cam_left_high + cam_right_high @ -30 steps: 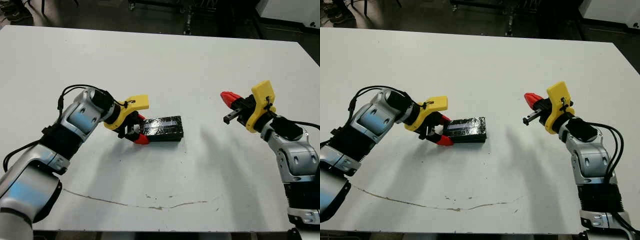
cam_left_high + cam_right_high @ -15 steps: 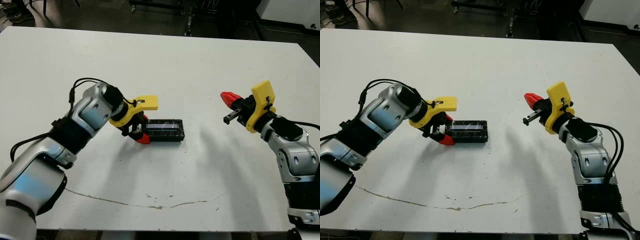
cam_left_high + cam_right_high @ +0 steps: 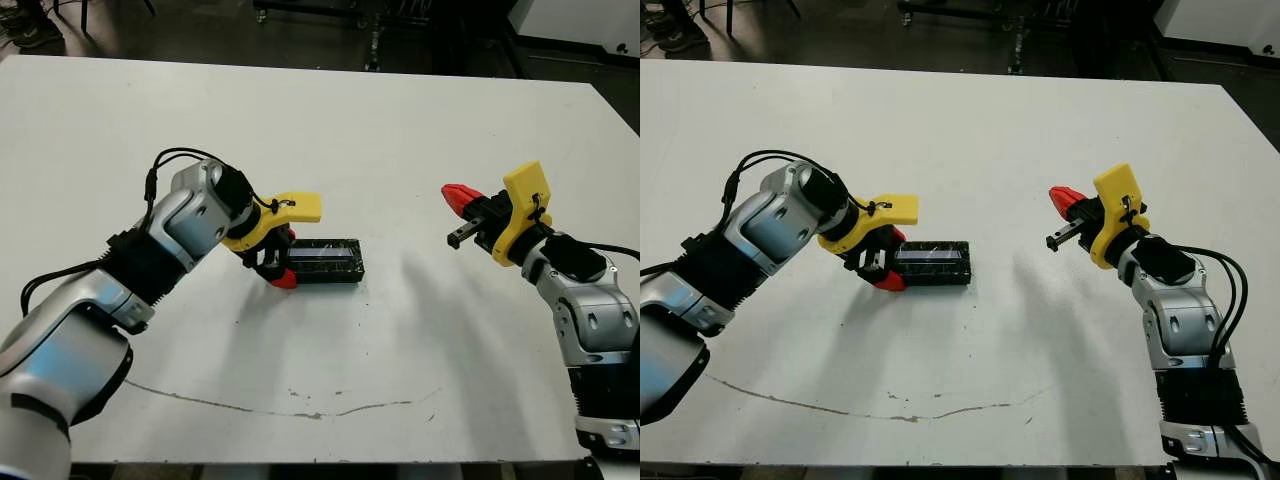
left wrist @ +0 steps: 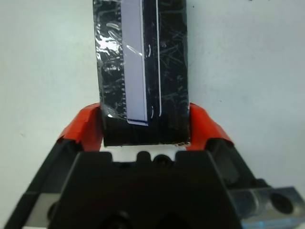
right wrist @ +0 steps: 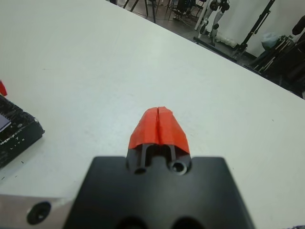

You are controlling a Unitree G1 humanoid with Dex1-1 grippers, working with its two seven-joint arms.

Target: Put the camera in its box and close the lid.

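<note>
The right end effector [image 5: 158,125] has its 2 red fingertips pressed together above the white table [image 5: 95,62]

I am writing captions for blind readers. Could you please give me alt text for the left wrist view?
The left tool has its two red fingers on either side of the near end of the closed box, a glossy black block with shiny streaks. It lies on the white table.

Table [image 3: 330,110]: white, thin scuff line [image 3: 300,408] along near edge | Floor [image 3: 200,30]: dark, beyond far edge | Metal stands [image 5: 209,21] (far side)
</note>
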